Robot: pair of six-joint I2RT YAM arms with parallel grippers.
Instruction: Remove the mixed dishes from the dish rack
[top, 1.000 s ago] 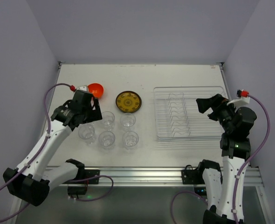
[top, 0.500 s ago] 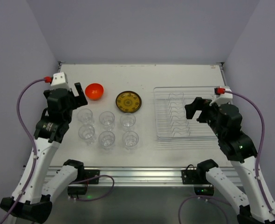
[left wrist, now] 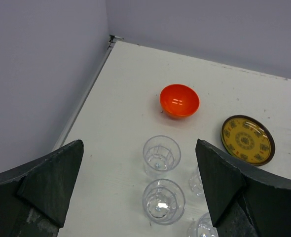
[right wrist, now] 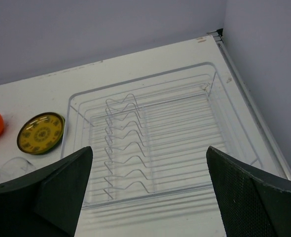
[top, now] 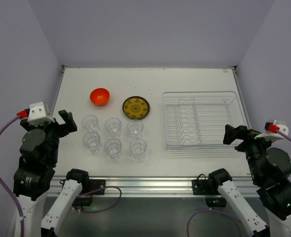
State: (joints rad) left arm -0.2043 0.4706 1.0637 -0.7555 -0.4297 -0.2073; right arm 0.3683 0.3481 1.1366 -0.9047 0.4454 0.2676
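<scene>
The dish rack [top: 215, 118] at the right holds no dishes; it also shows in the right wrist view [right wrist: 190, 143]. The orange-red bowl [top: 100, 96] [left wrist: 179, 100], the patterned yellow-brown plate [top: 136, 107] [left wrist: 247, 139] and several clear cups [top: 113, 136] [left wrist: 163, 200] stand on the table to the left of the rack. My left gripper [top: 62, 123] [left wrist: 139, 163] is open and empty, raised near the left edge beside the cups. My right gripper [top: 236, 134] [right wrist: 149, 163] is open and empty, raised over the rack's near right corner. No black or lime green plate is in view.
The cups stand in two rows of three, near of the bowl and plate. Grey walls close the table at the left, back and right. A metal rail [top: 150, 185] with the arm bases runs along the near edge.
Both arms have pulled back toward the near edge and risen. The left gripper has left the cups and bowl; the right gripper has drawn away from the rack. The dishes have not moved.
</scene>
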